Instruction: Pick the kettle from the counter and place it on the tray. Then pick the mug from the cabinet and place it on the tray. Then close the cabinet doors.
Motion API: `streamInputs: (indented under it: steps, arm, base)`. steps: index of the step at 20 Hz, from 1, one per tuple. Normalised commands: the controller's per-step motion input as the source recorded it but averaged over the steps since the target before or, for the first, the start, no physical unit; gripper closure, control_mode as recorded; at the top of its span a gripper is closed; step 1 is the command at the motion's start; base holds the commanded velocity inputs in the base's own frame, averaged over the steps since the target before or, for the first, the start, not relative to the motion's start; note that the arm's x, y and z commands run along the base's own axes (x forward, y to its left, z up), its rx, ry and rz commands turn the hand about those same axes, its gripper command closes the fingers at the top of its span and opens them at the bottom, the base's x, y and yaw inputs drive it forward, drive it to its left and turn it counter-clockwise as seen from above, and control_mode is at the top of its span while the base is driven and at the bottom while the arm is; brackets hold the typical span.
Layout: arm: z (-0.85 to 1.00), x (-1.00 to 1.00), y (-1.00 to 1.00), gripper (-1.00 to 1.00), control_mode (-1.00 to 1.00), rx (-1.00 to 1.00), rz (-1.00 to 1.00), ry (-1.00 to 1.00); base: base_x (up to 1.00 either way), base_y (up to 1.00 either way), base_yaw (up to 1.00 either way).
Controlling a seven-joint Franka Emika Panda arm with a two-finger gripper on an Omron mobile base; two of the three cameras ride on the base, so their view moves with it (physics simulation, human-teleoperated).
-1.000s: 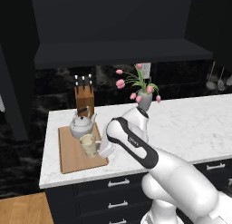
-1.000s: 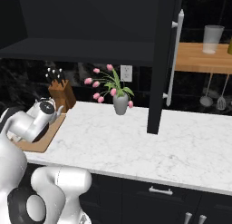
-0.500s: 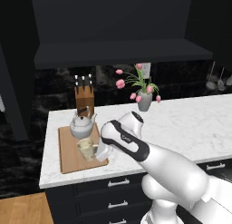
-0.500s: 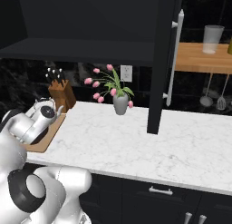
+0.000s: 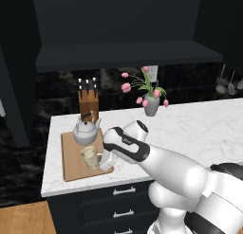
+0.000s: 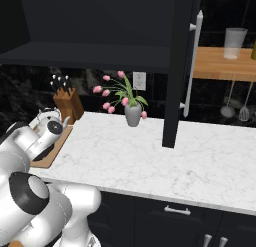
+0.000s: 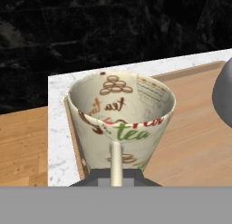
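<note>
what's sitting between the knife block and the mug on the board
The kettle sits between the knife block and the mug, on the tray, seen in the left base view.

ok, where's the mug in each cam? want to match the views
Left base view: mug at lower left, on the tray, in front of the kettle, at the gripper.
Right base view: I can't make it out; the arm covers that end of the tray.
Hand view: mug centre frame, handle toward the camera.
Shared landmark: the tray.
</note>
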Motion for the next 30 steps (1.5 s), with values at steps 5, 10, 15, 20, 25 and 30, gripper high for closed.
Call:
streamInputs:
  steps: [5,10,15,20,25,30]
  arm:
    - [-0.14,0.05,0.0,1.0,-1.0,0.0,0.0,-0.03]
    - [-0.09,0.07,0.0,1.0,-1.0,0.0,0.0,-0.02]
    - [-0.07,0.09,0.0,1.0,-1.0,0.0,0.0,0.0]
    - [-0.02,0.11,0.0,1.0,-1.0,0.01,0.0,0.0]
    - [-0.05,0.07,0.0,1.0,-1.0,0.01,0.0,0.0]
    - [-0.11,0.0,0.0,1.0,-1.0,0.01,0.0,-0.01]
  base:
    - [0.0,0.0,0.0]
    - [0.0,0.0,0.0]
    - [0.0,0.0,0.0]
    - [0.0,0.0,0.0]
    - [0.0,0.0,0.0]
    - [0.0,0.0,0.0]
